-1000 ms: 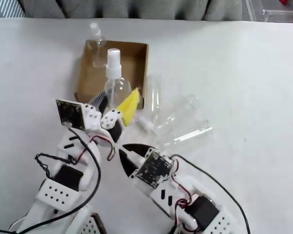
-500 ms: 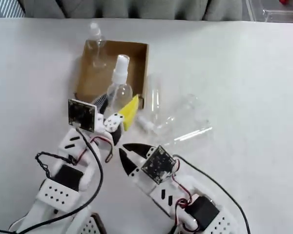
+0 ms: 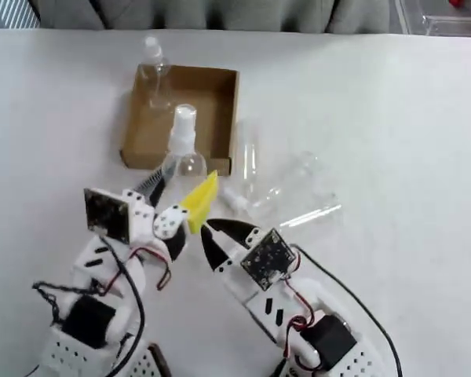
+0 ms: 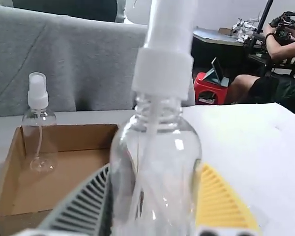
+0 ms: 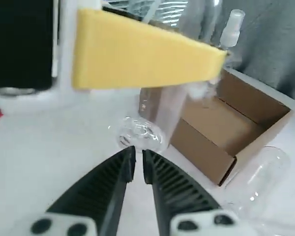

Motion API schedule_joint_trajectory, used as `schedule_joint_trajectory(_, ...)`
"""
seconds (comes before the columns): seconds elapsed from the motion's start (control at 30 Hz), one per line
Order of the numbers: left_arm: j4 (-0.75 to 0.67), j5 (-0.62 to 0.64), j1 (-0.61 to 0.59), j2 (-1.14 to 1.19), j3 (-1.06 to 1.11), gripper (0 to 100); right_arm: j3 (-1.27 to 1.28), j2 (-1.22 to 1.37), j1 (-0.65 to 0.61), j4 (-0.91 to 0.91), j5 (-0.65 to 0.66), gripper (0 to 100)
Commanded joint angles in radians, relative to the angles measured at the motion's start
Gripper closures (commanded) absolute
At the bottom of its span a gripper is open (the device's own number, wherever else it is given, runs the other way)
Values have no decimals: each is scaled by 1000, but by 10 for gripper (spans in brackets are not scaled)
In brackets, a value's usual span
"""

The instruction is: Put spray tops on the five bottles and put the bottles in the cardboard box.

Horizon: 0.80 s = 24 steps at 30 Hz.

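My left gripper (image 3: 185, 177) is shut on a clear bottle (image 3: 182, 161) with a white spray top (image 3: 184, 122), held upright at the cardboard box's (image 3: 145, 149) near edge. In the left wrist view the bottle (image 4: 155, 162) sits between the grey and yellow fingers (image 4: 221, 206). A second capped bottle (image 3: 153, 69) stands in the box's far left corner. My right gripper (image 3: 212, 236) is shut on nothing, just beside the left one's yellow finger (image 5: 147, 54), low over the table (image 5: 137, 160).
Several clear uncapped bottles (image 3: 294, 188) lie on the table right of the box, one (image 3: 250, 157) along its wall. A loose white spray top (image 3: 231, 198) lies among them. The white table is bare to the far right.
My left arm has drawn back from over the box to its near edge, carrying the bottle. The right gripper has moved forward and closer to the left one.
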Motion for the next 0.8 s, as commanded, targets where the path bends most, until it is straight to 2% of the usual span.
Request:
schedule_joint_trajectory(0.0,26,14,31,-133,23,980,-5,8,19,-15,-17,984)
schedule_joint_trajectory(0.17,-218,25,10,-137,169,980,-31,8,19,-10,-129,984)
schedule_joint_trajectory(0.23,-267,74,10,-137,192,980,-49,8,15,28,-138,984)
schedule_joint_trajectory(0.4,-264,121,10,-137,189,980,-120,8,13,139,-138,984)
schedule_joint_trajectory(0.63,-265,127,19,-137,193,980,-140,8,13,159,-138,984)
schedule_joint_trajectory(0.77,-315,127,19,-137,221,980,-239,8,10,282,-138,984)
